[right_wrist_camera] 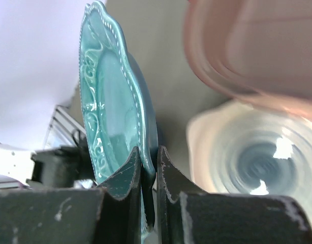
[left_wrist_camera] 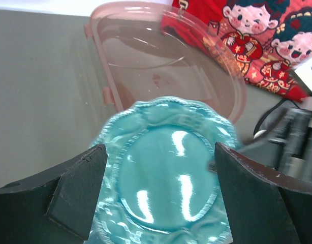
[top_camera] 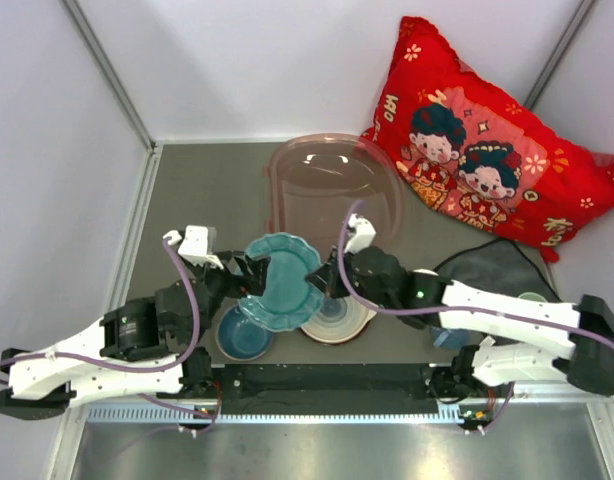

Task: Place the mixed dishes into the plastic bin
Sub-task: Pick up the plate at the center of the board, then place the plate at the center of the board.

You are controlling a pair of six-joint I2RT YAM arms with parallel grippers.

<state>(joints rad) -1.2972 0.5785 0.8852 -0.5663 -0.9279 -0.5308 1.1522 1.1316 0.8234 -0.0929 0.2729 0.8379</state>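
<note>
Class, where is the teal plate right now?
Top view, centre: the teal plate is pinched at its rim by the right gripper, between the pink bin and the blue bowl.

Both arms reach inward, their grippers facing each other.

The left arm (top_camera: 82,362) rises from its base at the lower left and bends at the elbow. The left gripper (top_camera: 249,270) points to the right with its jaws spread wide, and its two dark fingers (left_wrist_camera: 74,188) sit far apart at either side of the wrist view. The right arm (top_camera: 507,318) runs low and nearly straight from the lower right. The right gripper (top_camera: 318,280) points left, clamped on the rim of the teal scalloped plate (right_wrist_camera: 107,101), with only that thin rim between its fingertips.
</note>
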